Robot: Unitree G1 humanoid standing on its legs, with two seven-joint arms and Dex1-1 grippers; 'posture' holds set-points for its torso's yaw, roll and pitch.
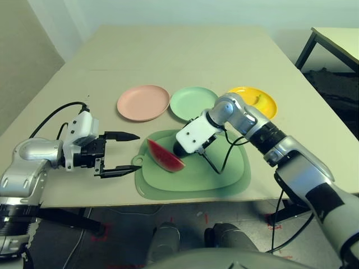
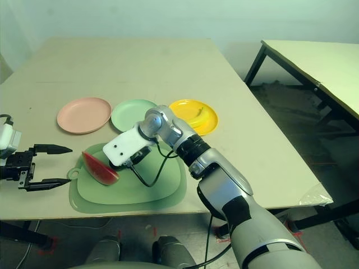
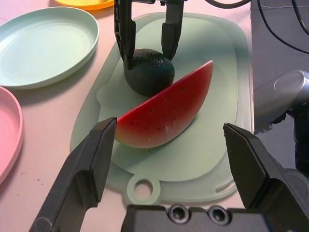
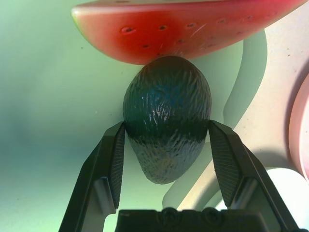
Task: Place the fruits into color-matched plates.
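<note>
The dark green avocado (image 4: 166, 121) lies on the large green mat (image 1: 224, 174), touching the red watermelon wedge (image 1: 164, 157) beside it. My right gripper (image 4: 166, 126) reaches down over the mat, its fingers (image 4: 113, 164) pressed against both sides of the avocado. My left gripper (image 1: 134, 151) hovers open just left of the mat, pointing at the watermelon (image 3: 164, 113). The yellow banana (image 1: 258, 100) rests in the yellow plate (image 1: 269, 107). Behind the mat, the pink plate (image 1: 143, 102) and the mint green plate (image 1: 193, 103) hold nothing.
The three plates stand in a row behind the mat, which has a tab with a hole (image 3: 143, 188) on its left. A black cable (image 1: 216, 165) from my right wrist loops over the mat. Another table (image 2: 314, 61) stands to the right across a gap.
</note>
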